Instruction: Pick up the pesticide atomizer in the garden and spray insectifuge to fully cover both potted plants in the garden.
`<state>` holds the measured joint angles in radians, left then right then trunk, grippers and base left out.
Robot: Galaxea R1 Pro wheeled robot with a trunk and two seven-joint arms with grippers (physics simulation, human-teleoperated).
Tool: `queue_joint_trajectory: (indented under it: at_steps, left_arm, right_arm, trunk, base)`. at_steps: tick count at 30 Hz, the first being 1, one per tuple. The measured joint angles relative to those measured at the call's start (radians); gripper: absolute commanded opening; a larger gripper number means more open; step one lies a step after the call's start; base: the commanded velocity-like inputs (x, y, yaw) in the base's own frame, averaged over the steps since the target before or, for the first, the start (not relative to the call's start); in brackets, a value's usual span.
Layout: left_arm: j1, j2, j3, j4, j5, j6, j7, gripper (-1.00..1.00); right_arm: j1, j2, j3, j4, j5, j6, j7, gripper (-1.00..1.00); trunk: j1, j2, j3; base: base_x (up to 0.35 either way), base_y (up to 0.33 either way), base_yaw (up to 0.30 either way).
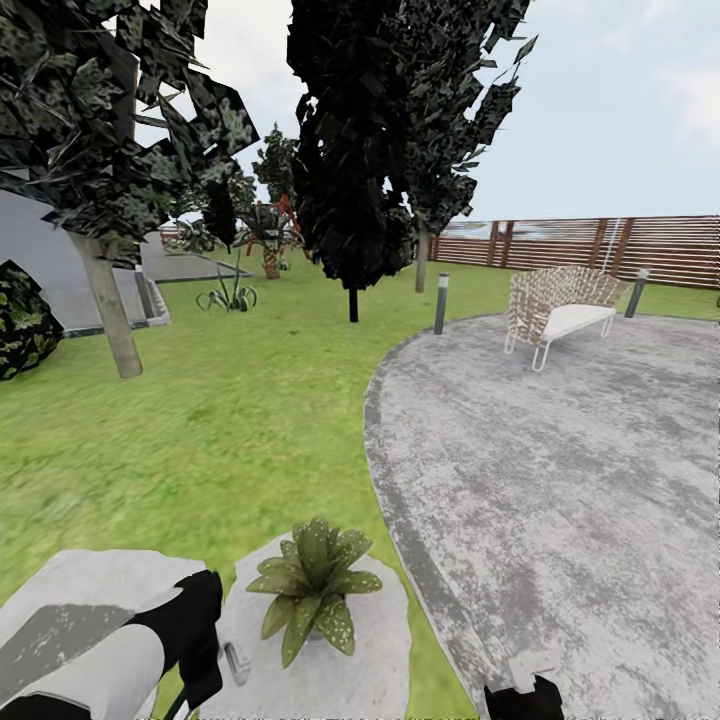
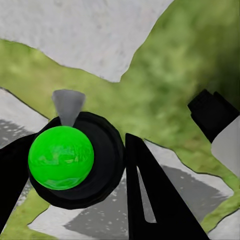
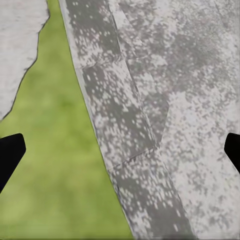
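One potted plant (image 1: 313, 585), a low rosette of speckled pointed leaves, stands on a grey stepping stone (image 1: 375, 650) just ahead of me. My left gripper (image 1: 203, 645) hovers close to the plant's left, shut on the pesticide atomizer (image 1: 236, 663), whose pale trigger head pokes out toward the plant. In the left wrist view the atomizer (image 2: 75, 157) shows as a dark round body with a bright green top and a grey nozzle, held between the black fingers (image 2: 155, 200) of that gripper (image 2: 75, 167). My right gripper (image 1: 522, 695) hangs open over the patio edge (image 3: 115, 125). The other potted plant is out of view.
The round grey paved patio (image 1: 560, 470) spreads to the right, with a woven bench (image 1: 560, 305) and short bollard lamps (image 1: 441, 303) at its rim. Lawn (image 1: 230, 420) lies ahead; trees (image 1: 352, 150), a spiky low plant (image 1: 228, 294) and the brown slatted fence (image 1: 600, 248) stand farther off.
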<state>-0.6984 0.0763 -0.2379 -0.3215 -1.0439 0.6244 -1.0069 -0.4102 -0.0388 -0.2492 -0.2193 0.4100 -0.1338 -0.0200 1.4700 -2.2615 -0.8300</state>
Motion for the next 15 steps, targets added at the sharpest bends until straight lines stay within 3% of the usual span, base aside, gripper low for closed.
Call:
queue_joint_trajectory:
  at_steps: [4, 7, 9, 11, 15]
  left_arm:
    - [0.026, -0.014, 0.001, -0.004, 0.046, -0.002, 0.06, -1.0]
    - [0.031, -0.018, 0.004, -0.015, 0.153, -0.001, 0.172, -1.0]
    - [0.032, -0.026, 0.003, -0.015, 0.2, -0.001, 0.238, -1.0]
    - [0.033, -0.035, 0.001, -0.015, 0.212, -0.001, 0.282, -1.0]
    - [0.033, -0.036, 0.001, -0.015, 0.214, 0.002, 0.297, -1.0]
  right_arm:
    - [0.0, -0.001, 0.0, 0.0, 0.001, -0.001, -0.001, 1.0]
    - [0.0, -0.001, 0.0, 0.001, 0.001, -0.001, -0.001, 1.0]
    - [0.0, -0.002, 0.0, 0.0, 0.002, -0.001, -0.001, 1.0]
    - [0.0, -0.002, 0.0, 0.0, 0.002, -0.001, -0.001, 1.0]
    - [0.0, -0.001, 0.0, 0.001, 0.002, -0.001, -0.001, 1.0]
  trunk:
    - [0.0, 0.0, 0.0]
    - [0.0, 0.0, 0.0]
    - [0.0, 0.0, 0.0]
    - [0.0, 0.0, 0.0]
    - [0.0, 0.0, 0.0]
  base:
    - [-0.008, 0.003, -0.003]
    - [0.0, 0.0, 0.0]
    - [0.0, 0.0, 0.0]
    - [0.0, 0.0, 0.0]
    - [0.0, 0.0, 0.0]
